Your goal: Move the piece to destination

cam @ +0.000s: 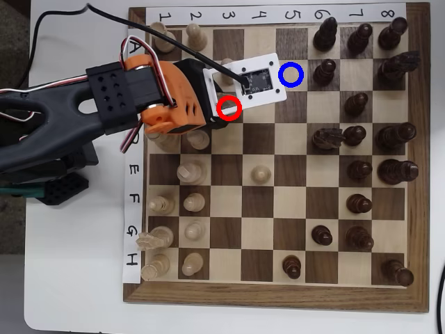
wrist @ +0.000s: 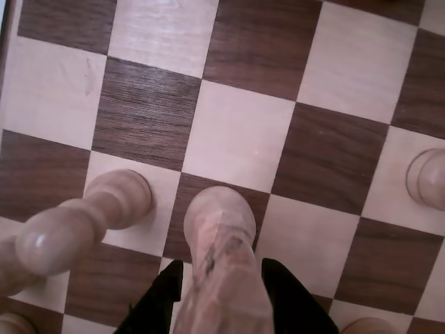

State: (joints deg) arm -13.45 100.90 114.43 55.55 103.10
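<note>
Evidently the gripper (wrist: 221, 278) straddles the piece (wrist: 221, 236), unclear whether clamped; light, rigid, smooth wood, best pinched mid-body, short of the blue ring (cam: 290, 74).

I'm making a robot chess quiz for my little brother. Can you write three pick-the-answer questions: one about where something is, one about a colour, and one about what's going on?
1. In the overhead view, where is the blue ring compared with the red ring?
A. Up and to the right
B. Down and to the left
C. Straight below

2. In the wrist view, what colour are the gripper's fingers?
A. White
B. Black
C. Green

3. In the wrist view, where is the piece?
A. Lying flat, far from the gripper
B. Between the two fingers
C. On a light square at the top edge

Answers:
1. A: the blue ring sits higher and further right than the red ring.
2. B: the fingers of the gripper are black.
3. B: the piece rises between them, one finger on each side.
</note>
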